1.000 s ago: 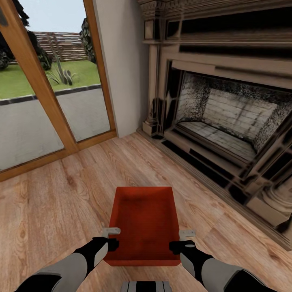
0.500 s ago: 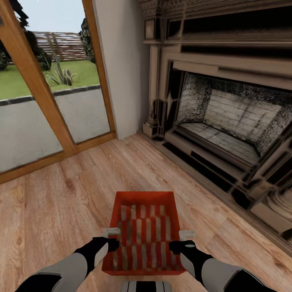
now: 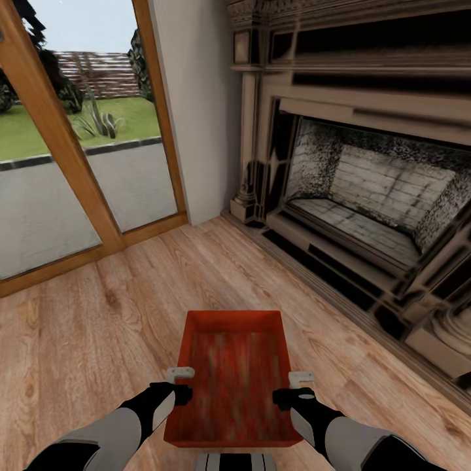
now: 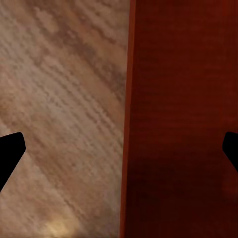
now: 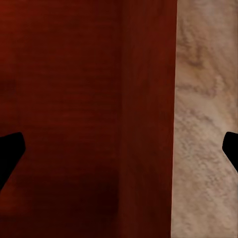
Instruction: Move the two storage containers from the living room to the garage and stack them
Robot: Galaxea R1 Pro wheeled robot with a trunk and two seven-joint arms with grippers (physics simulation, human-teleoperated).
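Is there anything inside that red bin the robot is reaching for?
No: in the head view the storage container on the wood floor shows only its bare inner base, with nothing lying in it.

Under you runs a light wood plank floor [image 3: 98, 333], reaching the glass door's wooden frame [image 3: 78, 258] and the dark fireplace [image 3: 366, 216] base. An orange-red storage container [image 3: 235, 379] sits low over it; contact can't be told.

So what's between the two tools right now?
In the head view, the orange-red storage container lies between the left tool and right tool.
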